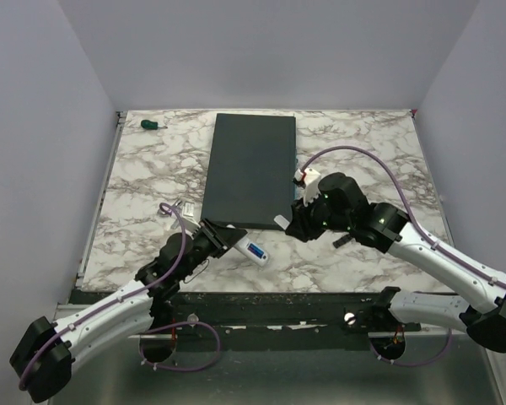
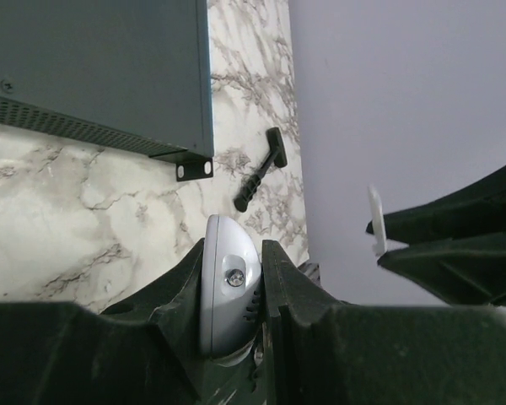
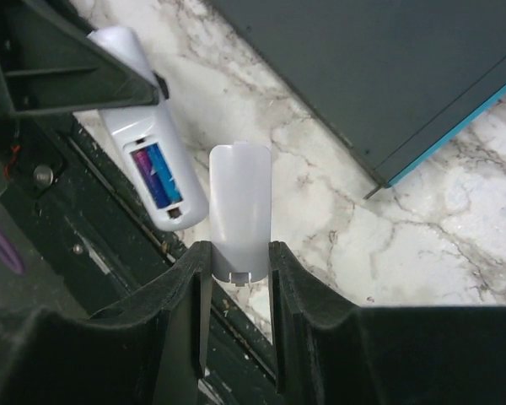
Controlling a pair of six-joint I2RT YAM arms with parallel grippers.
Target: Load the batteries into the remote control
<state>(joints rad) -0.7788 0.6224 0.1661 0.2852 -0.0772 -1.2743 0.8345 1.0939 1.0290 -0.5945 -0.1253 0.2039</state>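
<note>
Remote (image 3: pixel 148 169): near table (image 1: pixel 152 169) front edge, back up, my left gripper (image 2: pixel 234 253) clenched on its end | bay: I see batteries (image 3: pixel 156 175) seated, uncovered | right gripper (image 3: pixel 239 253): pinching white cover (image 3: pixel 239 194) just beside remote | grey slab (image 1: pixel 251 169) behind.

We see a dark grey slab (image 1: pixel 251 169) flat on the marble table (image 1: pixel 152 186), a green-handled screwdriver (image 1: pixel 153 125) at its far left corner, a black T-shaped tool (image 2: pixel 260 170) near one slab corner, and a small white cover piece (image 3: pixel 239 207).
</note>
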